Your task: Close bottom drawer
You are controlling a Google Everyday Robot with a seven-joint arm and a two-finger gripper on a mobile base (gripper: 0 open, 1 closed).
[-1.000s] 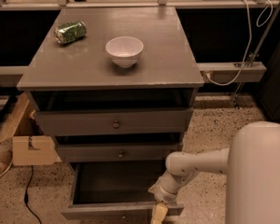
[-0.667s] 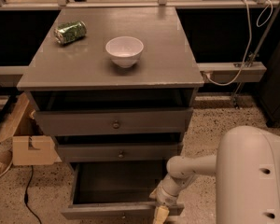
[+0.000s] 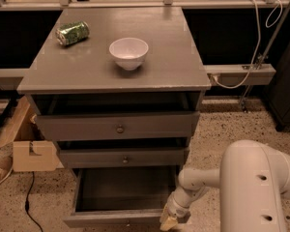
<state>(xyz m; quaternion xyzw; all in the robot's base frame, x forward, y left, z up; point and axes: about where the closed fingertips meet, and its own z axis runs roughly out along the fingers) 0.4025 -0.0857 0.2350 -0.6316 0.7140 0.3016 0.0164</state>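
The bottom drawer (image 3: 117, 218) is the lowest of three grey drawers and stands pulled out, its dark boxy inside (image 3: 125, 187) showing. Its flat front runs along the lower edge of the view. My gripper (image 3: 169, 222) is at the right end of that front, low at the bottom edge of the view, on the white arm (image 3: 203, 180) that reaches in from the right. The middle drawer (image 3: 124, 158) and the top drawer (image 3: 118, 126) above it each show a small round knob.
A white bowl (image 3: 128, 52) and a green can (image 3: 72, 33) lying on its side rest on the cabinet top (image 3: 169, 57). A cardboard box (image 3: 33, 154) sits on the floor at the left. A cable (image 3: 31, 204) runs over the speckled floor.
My arm's large white body has moved slightly lower at the lower right. The gripper stays at the right end of the drawer front. The drawer looks equally far out.
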